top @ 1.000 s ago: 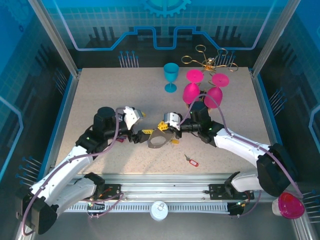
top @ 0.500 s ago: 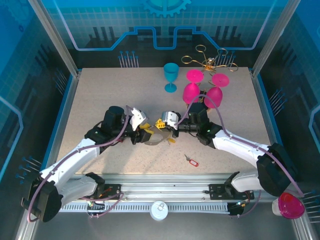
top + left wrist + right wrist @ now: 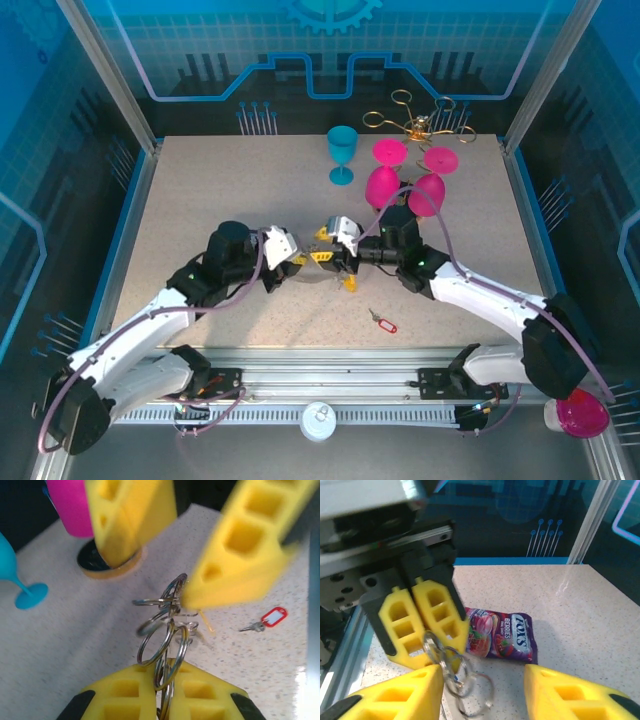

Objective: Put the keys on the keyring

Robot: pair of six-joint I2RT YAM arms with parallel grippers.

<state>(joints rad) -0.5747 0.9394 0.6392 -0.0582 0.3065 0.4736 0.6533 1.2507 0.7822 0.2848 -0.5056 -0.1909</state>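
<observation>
The keyring (image 3: pixel 165 630) is a bunch of linked silver rings hanging well above the table (image 3: pixel 200 200). My left gripper (image 3: pixel 167 669) is shut on its lower rings, mid-table in the top view (image 3: pixel 297 262). My right gripper (image 3: pixel 481 672) faces it (image 3: pixel 335 257), open. One of its yellow fingers (image 3: pixel 240 555) touches the top ring, and the keyring (image 3: pixel 457 675) hangs blurred beside its left finger. A red-tagged key (image 3: pixel 383 321) lies alone on the table to the right (image 3: pixel 270 617). A small yellow piece (image 3: pixel 350 285) sits under the rings.
A purple candy bag (image 3: pixel 502 635) lies on the table behind the left gripper. At the back stand a turquoise goblet (image 3: pixel 342 153), two pink goblets (image 3: pixel 383 182) and a gold wire rack (image 3: pixel 420 122). Another pink goblet (image 3: pixel 580 415) sits off the table's front right corner.
My left gripper moved down and shut on the keyring. My right gripper, shut on it before, has opened and let go.
</observation>
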